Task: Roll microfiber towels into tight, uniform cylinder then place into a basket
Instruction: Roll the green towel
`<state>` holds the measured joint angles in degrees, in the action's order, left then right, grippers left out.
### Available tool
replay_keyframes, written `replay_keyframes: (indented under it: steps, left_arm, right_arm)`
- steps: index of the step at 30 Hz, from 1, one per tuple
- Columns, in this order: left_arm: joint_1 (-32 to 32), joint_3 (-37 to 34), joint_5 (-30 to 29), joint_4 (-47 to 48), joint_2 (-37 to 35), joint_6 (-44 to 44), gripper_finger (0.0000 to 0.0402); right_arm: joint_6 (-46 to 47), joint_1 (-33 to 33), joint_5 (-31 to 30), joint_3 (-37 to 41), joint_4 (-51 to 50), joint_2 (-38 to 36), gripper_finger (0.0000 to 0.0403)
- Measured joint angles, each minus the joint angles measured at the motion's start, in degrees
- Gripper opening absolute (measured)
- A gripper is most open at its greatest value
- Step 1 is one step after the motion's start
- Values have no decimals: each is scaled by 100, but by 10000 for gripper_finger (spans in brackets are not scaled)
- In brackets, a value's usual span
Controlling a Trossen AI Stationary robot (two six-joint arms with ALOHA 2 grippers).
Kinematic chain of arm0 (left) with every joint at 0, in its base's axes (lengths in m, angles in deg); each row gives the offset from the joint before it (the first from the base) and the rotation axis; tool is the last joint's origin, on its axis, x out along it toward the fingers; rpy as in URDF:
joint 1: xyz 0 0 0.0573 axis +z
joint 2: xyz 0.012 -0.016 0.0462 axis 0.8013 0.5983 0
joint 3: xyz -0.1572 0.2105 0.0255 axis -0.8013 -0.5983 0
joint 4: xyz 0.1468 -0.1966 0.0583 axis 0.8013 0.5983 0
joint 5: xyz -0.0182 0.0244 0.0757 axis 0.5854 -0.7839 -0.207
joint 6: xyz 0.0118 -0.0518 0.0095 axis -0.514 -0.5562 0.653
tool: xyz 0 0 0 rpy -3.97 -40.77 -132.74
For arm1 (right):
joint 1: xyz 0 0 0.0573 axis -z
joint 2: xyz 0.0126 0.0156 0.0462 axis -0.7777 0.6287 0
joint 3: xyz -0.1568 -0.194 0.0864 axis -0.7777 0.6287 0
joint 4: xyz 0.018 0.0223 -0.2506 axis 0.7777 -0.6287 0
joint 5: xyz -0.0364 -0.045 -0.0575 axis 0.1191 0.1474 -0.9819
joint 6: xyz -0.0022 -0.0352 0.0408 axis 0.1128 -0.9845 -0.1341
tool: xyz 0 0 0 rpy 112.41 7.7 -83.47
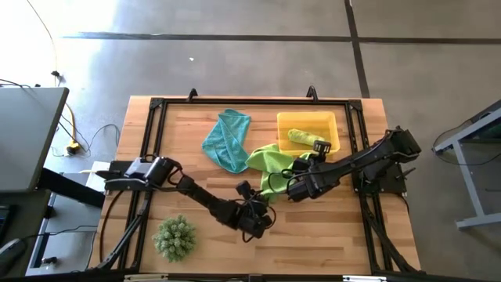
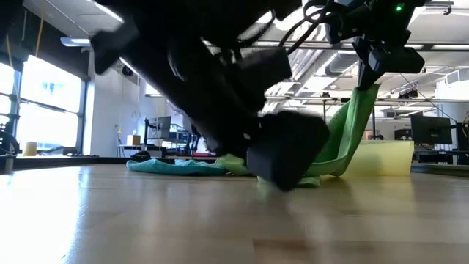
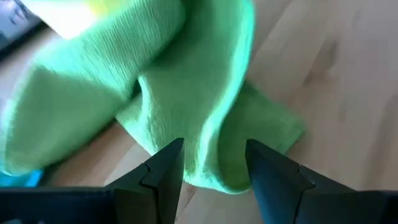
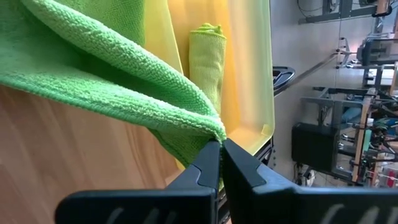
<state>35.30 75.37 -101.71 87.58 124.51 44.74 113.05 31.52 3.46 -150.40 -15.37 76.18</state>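
A lime-green towel point(image 1: 268, 160) lies partly on the table in front of the yellow basket point(image 1: 327, 119); one end is lifted. My right gripper point(image 4: 220, 144) is shut on it; it also shows in the high view point(image 1: 291, 182). My left gripper point(image 3: 214, 163) is open low over the table, one finger on each side of the towel's near fold point(image 3: 217, 155); I see no touch. A rolled lime-green towel point(image 1: 301, 139) lies in the basket. The teal towel point(image 1: 227, 139) lies crumpled on the table to the left. My right gripper pinches a bunched edge of the lime-green towel point(image 4: 208, 127) between its two fingertips. The held end is lifted point(image 2: 364, 99), and the cloth slopes down from it to the part that lies on the table point(image 2: 322, 170).
A spiky green ball plant point(image 1: 174, 237) sits near the table's front left. A black frame point(image 1: 156, 106) borders the wooden table. Bare wood shows at the front right point(image 1: 329, 235).
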Motion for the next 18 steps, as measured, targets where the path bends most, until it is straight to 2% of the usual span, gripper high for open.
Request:
replay_keyframes:
  steps: [3,6,11,15,18]
  left_arm:
    - [68,1,112,-20,103,-112,160]
    - [81,4,-30,-4,133,-306,144]
    - [72,1,-113,266,60,-336,75]
    - [72,-6,375,818,-107,-366,11]
    - [29,-7,696,1332,-349,-389,9]
  right_arm:
    - [0,0,5,0,28,0,0]
    - [0,-2,17,0,97,0,0]
    - [-2,-17,354,0,177,0,0]
    - [-46,-109,412,0,176,0,0]
    - [-60,-159,518,0,176,0,0]
